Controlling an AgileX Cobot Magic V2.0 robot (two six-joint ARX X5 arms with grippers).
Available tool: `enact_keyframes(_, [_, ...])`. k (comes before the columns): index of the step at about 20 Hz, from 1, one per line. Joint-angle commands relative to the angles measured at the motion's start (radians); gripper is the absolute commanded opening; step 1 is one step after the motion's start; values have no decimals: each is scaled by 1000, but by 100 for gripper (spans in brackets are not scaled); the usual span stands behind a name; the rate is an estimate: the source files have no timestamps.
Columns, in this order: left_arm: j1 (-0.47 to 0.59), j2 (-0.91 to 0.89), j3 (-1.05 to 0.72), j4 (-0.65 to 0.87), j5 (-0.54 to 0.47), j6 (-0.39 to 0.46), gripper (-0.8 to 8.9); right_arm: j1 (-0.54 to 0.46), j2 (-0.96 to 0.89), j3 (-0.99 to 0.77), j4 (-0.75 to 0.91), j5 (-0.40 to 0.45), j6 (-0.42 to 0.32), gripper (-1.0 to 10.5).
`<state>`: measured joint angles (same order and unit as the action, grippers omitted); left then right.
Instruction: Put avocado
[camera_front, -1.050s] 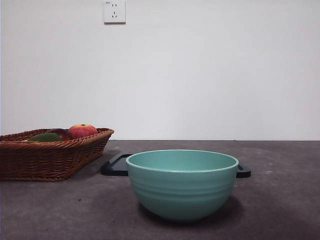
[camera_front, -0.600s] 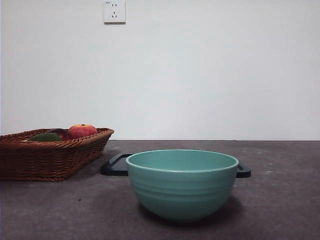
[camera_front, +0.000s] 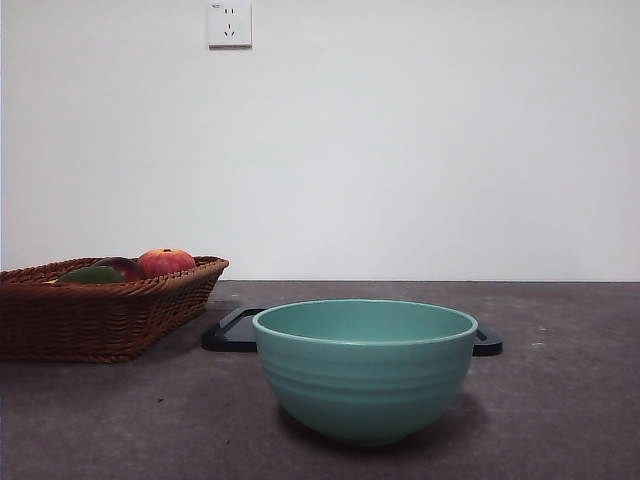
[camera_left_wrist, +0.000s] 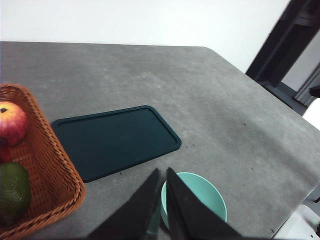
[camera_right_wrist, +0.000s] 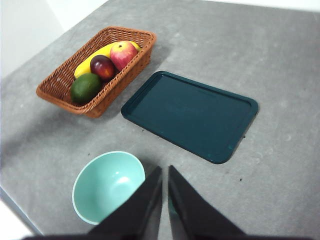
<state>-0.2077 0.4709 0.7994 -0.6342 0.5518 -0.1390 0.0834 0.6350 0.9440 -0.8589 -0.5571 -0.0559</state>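
The dark green avocado (camera_right_wrist: 85, 87) lies in the brown wicker basket (camera_right_wrist: 61, 82), at the end nearest the teal bowl; it also shows in the left wrist view (camera_left_wrist: 12, 188) and as a green sliver over the basket rim in the front view (camera_front: 90, 274). My left gripper (camera_left_wrist: 161, 176) hangs high above the table short of the bowl, shut and empty. My right gripper (camera_right_wrist: 165, 172) is also high, short of bowl and tray, shut and empty. Neither arm shows in the front view.
A teal bowl (camera_front: 364, 368) stands at the front centre. A dark green flat tray (camera_right_wrist: 191, 114) lies behind it. The basket (camera_front: 95, 312) also holds a maroon fruit (camera_right_wrist: 102, 66), a red-orange fruit (camera_right_wrist: 123, 53) and a banana (camera_right_wrist: 95, 57).
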Motion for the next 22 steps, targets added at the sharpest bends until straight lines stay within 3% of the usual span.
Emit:
enact_keyframes(1, [-2,3,19,4,7,22,19,2,2,17,-7,-13,-30,15])
enact_keyframes(7, [-2,3,19,6,6,23,59,2,2,18,-10,-29,-29,57])
enact_keyframes(8, [-2,3,19,6,6,23,145,2,2,18,-10,-24,-26,172])
enact_keyframes(10, [-2,3,19,7,6,22,462,2,2,18,-10,14,8,518])
enact_keyframes(11, [-2,3,19,11,6,22,611,2,2,18,-10,18,16,622])
enact_keyframes(12, [-2,3,19,16,6,22,658,2,2,18,-10,15,18,640])
enact_keyframes(19, [-2,5,21,3,2,-5,651,2,2,18,-10,7,18,640])
enact_keyframes(22, [-2,21,32,-43,-66,-5,646,2,2,17,-10,7,18,639])
